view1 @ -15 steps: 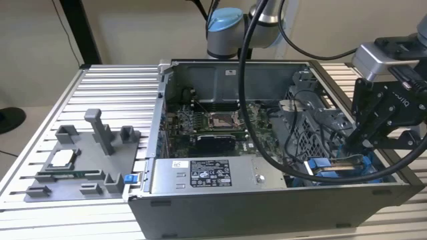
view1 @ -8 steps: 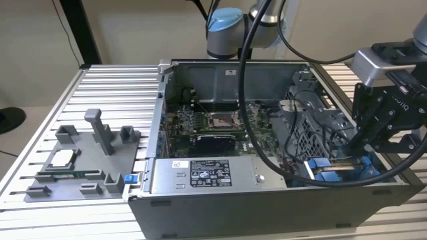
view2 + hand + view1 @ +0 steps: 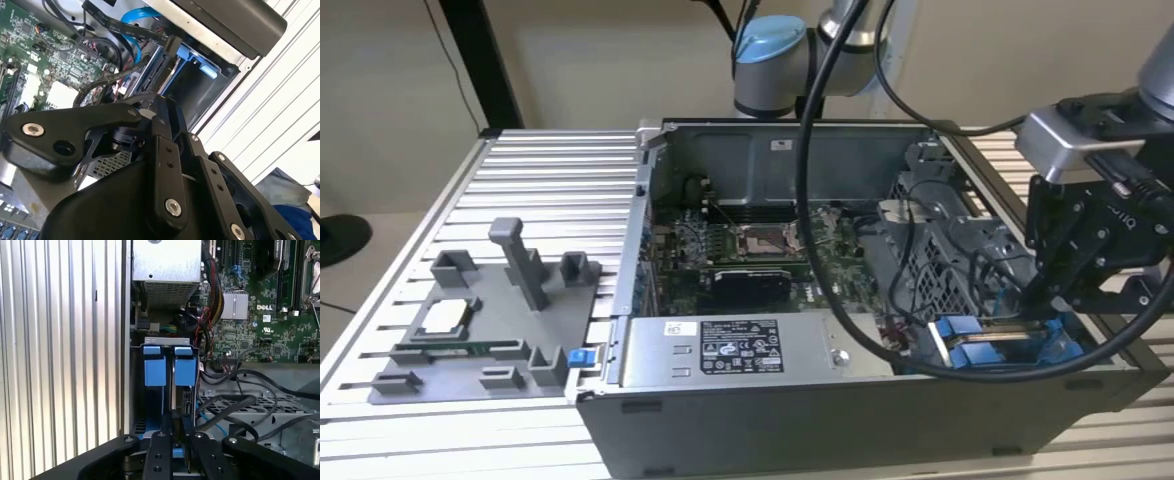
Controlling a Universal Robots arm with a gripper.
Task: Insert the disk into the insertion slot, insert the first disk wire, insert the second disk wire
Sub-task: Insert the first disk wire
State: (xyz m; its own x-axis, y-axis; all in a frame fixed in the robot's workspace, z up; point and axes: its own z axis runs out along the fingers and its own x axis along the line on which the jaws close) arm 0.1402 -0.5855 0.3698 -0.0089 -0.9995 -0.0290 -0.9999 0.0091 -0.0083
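Observation:
The disk (image 3: pixel 174 390) stands on edge in the insertion slot (image 3: pixel 155 372), a bay of the grey drive cage (image 3: pixel 974 250) with bright blue tabs (image 3: pixel 967 345). The disk's silver edge and blue carrier run back beyond my fingers. My gripper (image 3: pixel 179 432) is shut on a black disk wire's end at the disk's near end, at the cage's corner on the exterior view's right (image 3: pixel 1051 305). In the second wrist view the gripper (image 3: pixel 161 100) points at the disk (image 3: pixel 170 75) in the bay. Loose black wires (image 3: pixel 240 405) lie over the cage beside it, and a blue cable (image 3: pixel 135 15) curls deeper in the case.
The open computer case holds a silver power-supply box (image 3: pixel 720 350) and a green motherboard (image 3: pixel 747 250). A grey parts fixture (image 3: pixel 480 320) with upright posts sits on the ribbed aluminium table (image 3: pixel 547 190) at the exterior view's left. The arm's own cable (image 3: pixel 817 150) loops across the case.

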